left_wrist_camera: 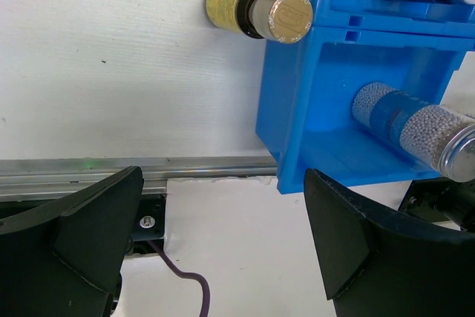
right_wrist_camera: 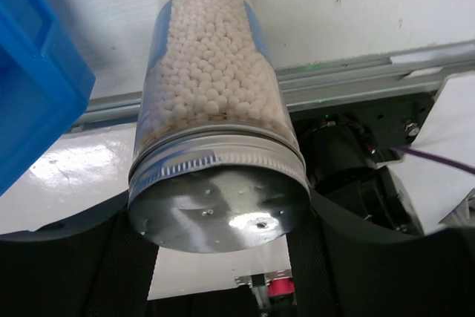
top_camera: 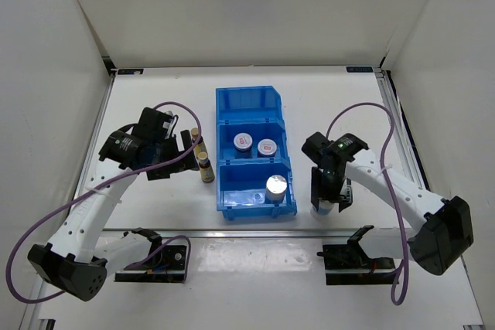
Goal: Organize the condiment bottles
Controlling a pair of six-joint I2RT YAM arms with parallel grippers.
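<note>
A blue three-compartment bin (top_camera: 226,156) stands mid-table. Its middle compartment holds two white-lidded jars (top_camera: 242,142) (top_camera: 267,147). Its near one holds a silver-topped cylinder (top_camera: 276,185), which the left wrist view also shows (left_wrist_camera: 408,128). Two amber bottles with gold caps (top_camera: 205,166) (top_camera: 196,135) stand just left of the bin, one of them in the left wrist view (left_wrist_camera: 256,11). My left gripper (top_camera: 188,152) (left_wrist_camera: 223,187) hangs open beside them, holding nothing. Right of the bin, my right gripper (top_camera: 329,191) (right_wrist_camera: 219,217) is shut on a second bead-filled silver-topped cylinder (top_camera: 323,208) (right_wrist_camera: 211,94), gripping at its lid.
The bin's far compartment (top_camera: 247,106) holds nothing. A metal rail (top_camera: 232,231) runs along the table's near edge, with black brackets (top_camera: 155,260) (top_camera: 356,260) on its near side. White walls enclose the table on three sides. Purple cables loop from both arms.
</note>
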